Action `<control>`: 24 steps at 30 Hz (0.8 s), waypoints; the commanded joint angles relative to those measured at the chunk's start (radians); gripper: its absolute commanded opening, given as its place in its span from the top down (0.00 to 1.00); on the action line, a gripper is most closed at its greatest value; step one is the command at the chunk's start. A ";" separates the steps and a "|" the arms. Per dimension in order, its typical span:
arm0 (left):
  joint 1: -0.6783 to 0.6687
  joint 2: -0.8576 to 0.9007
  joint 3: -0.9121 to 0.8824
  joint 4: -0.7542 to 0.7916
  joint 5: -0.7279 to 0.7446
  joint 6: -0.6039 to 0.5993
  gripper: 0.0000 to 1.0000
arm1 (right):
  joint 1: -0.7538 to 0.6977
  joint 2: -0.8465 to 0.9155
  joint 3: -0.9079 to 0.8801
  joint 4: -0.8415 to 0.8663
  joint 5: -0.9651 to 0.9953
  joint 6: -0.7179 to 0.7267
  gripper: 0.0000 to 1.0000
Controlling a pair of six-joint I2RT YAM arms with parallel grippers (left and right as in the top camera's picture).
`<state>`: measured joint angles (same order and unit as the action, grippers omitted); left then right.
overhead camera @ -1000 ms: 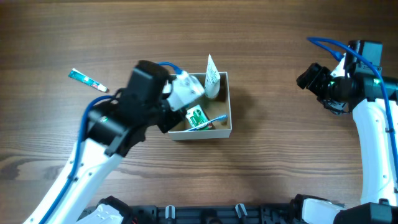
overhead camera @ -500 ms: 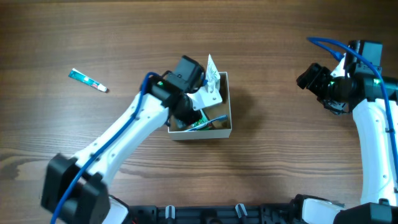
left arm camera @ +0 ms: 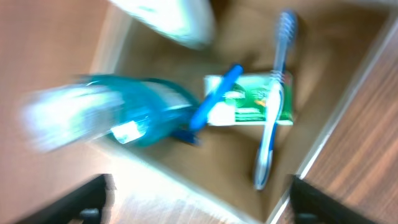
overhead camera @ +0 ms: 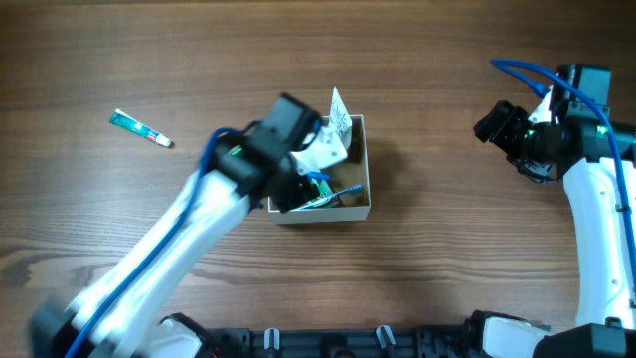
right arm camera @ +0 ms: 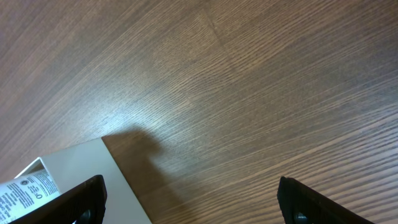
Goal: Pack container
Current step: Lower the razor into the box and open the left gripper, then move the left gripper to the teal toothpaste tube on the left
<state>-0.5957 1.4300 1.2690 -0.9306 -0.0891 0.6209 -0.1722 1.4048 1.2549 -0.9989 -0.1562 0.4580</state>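
Observation:
The container (overhead camera: 370, 171), a white-walled box with a tan inside (left arm camera: 323, 87), sits mid-table. In it lie a green pack (left arm camera: 249, 107) and a blue-and-white toothbrush (left arm camera: 272, 118). A white tube (overhead camera: 340, 114) leans at its far corner. A teal see-through bottle (left arm camera: 134, 115) shows blurred at the box's left wall, free of the fingers. My left gripper (left arm camera: 199, 211) hangs open above the box's left side (overhead camera: 303, 174), with nothing between its fingertips. My right gripper (right arm camera: 193, 208) stands open over bare wood at the far right (overhead camera: 502, 124).
A small teal tube (overhead camera: 139, 128) lies on the wooden table far left of the box. In the right wrist view a white corner of the container (right arm camera: 93, 168) and the printed end of the white tube (right arm camera: 25, 186) show at lower left.
My left arm came lower over the box, and its gripper went from shut to open. The teal bottle now sits loose at the box. The right arm stayed still.

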 commanded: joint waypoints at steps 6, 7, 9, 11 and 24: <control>0.462 -0.140 0.007 0.129 -0.029 -0.611 0.00 | -0.003 -0.011 -0.006 -0.001 0.009 -0.013 0.11; 0.533 -0.117 0.007 0.130 -0.028 -0.743 0.00 | -0.003 -0.011 -0.006 -0.002 0.009 -0.013 0.11; 0.638 -0.066 0.007 0.130 -0.027 -0.949 0.00 | -0.003 -0.011 -0.006 -0.005 0.009 -0.013 0.11; 0.727 0.003 0.007 0.144 0.010 -1.069 0.00 | -0.003 -0.011 -0.006 -0.010 0.009 -0.014 0.11; 0.869 0.291 0.008 0.273 0.211 -1.323 0.01 | -0.003 -0.011 -0.006 -0.012 0.009 -0.015 0.11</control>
<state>0.2703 1.6787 1.2774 -0.6811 0.0780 -0.5488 -0.1722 1.4048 1.2549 -1.0100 -0.1562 0.4576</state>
